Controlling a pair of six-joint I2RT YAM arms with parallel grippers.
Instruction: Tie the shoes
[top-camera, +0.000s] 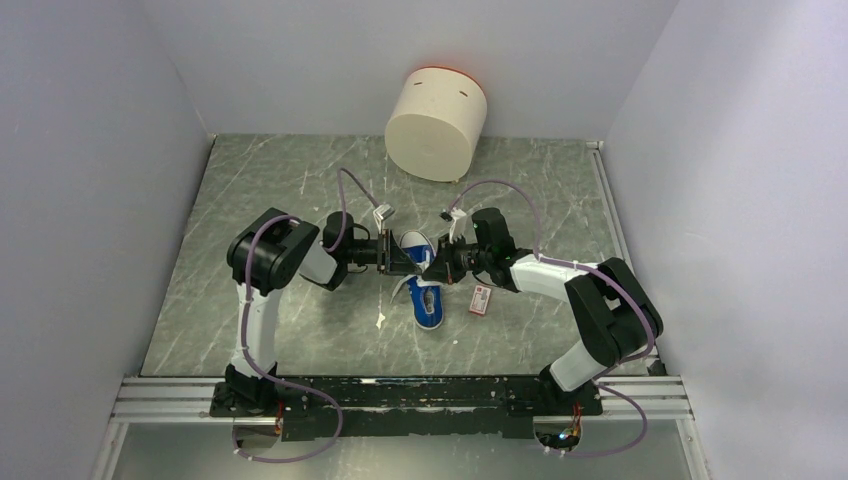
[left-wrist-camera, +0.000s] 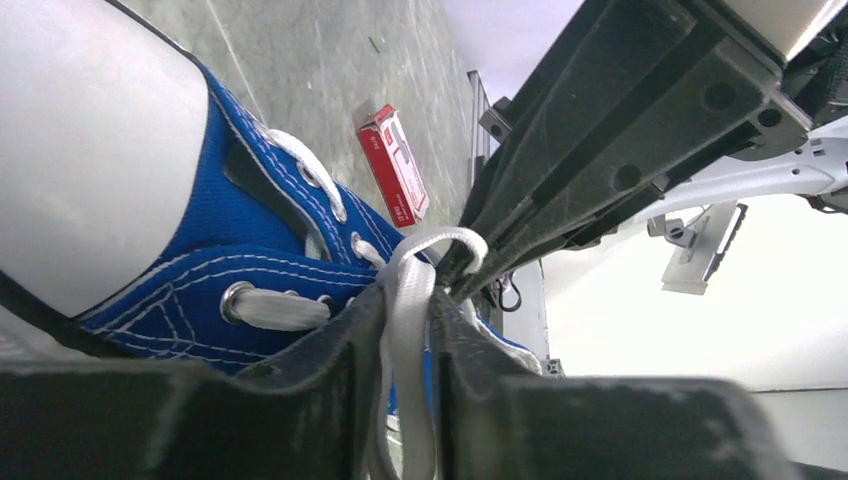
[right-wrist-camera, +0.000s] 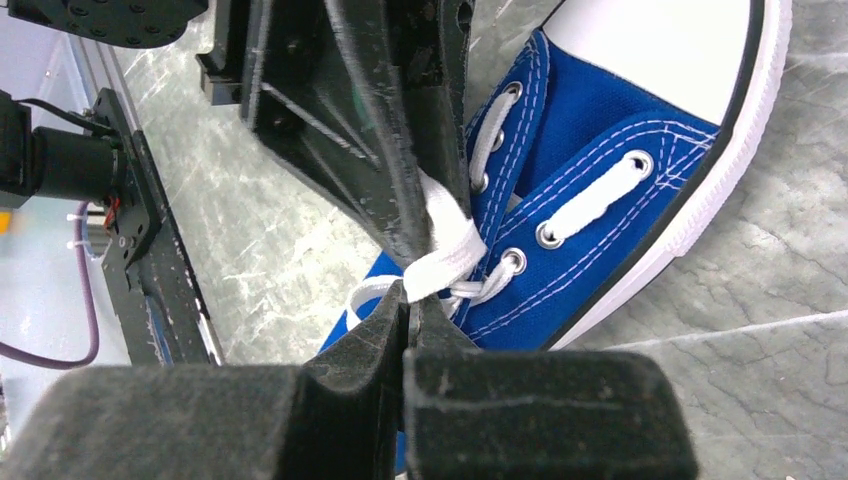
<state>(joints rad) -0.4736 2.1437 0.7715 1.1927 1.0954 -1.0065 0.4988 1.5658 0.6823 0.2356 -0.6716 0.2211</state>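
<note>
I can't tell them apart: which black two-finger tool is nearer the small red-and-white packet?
The right tool, beside the red-and-white packet; the left tool is across the blue canvas sneaker.

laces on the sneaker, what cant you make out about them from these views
- top view: sneaker eyelets hidden under left gripper and right gripper
- left wrist view: lace runs off the bottom edge between the left gripper's fingers; ends unseen
- right wrist view: heel hidden behind the right gripper's fingers
</note>
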